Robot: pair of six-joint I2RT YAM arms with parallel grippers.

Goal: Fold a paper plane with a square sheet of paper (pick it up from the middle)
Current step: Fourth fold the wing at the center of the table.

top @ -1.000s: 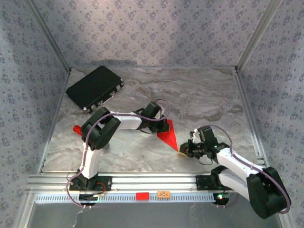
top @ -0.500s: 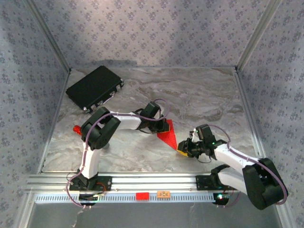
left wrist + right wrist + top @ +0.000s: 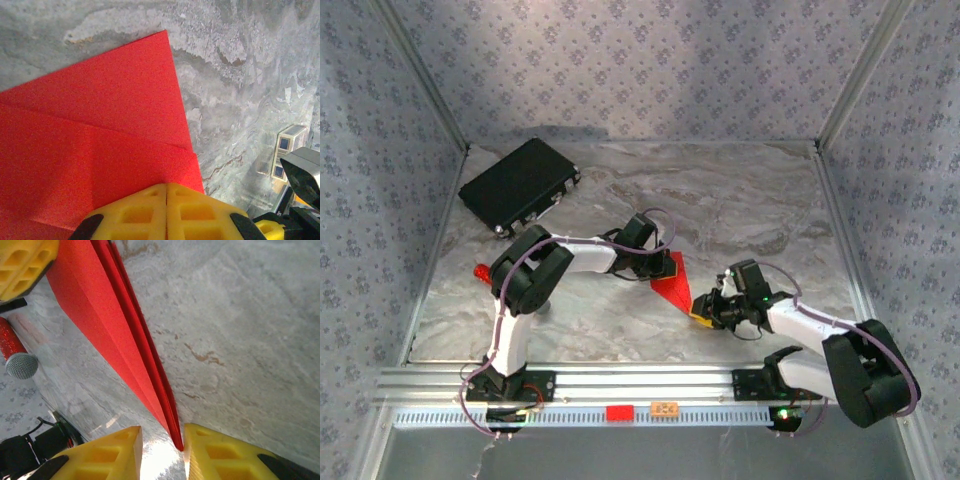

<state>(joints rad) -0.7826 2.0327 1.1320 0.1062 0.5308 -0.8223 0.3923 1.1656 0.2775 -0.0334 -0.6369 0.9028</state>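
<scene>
My left arm [image 3: 582, 252] and right arm [image 3: 802, 326] are white tubes linked by bulky black joint housings, each on a black base. A thin purplish cable [image 3: 620, 232] loops along each. A green light [image 3: 781, 413] glows at my right base. My left gripper [image 3: 166, 187] and right gripper [image 3: 161, 439] each carry 2 yellow fingers [image 3: 135, 216] with square moulded pockets, backed in black.

The top external camera hangs high behind the arm bases, looking down and forward over the whole marbled table [image 3: 740, 200] from well back. The left wrist camera peers steeply down past the left gripper [image 3: 166, 200], very close to the red paper [image 3: 100, 125] — the right wrist camera (set low, nearly skimming the tabletop) looks over the right gripper [image 3: 162, 440] along that same paper. All three share it, and the yellow block [image 3: 22, 262] in the right wrist view's upper left corner is probably the left gripper's finger.
</scene>
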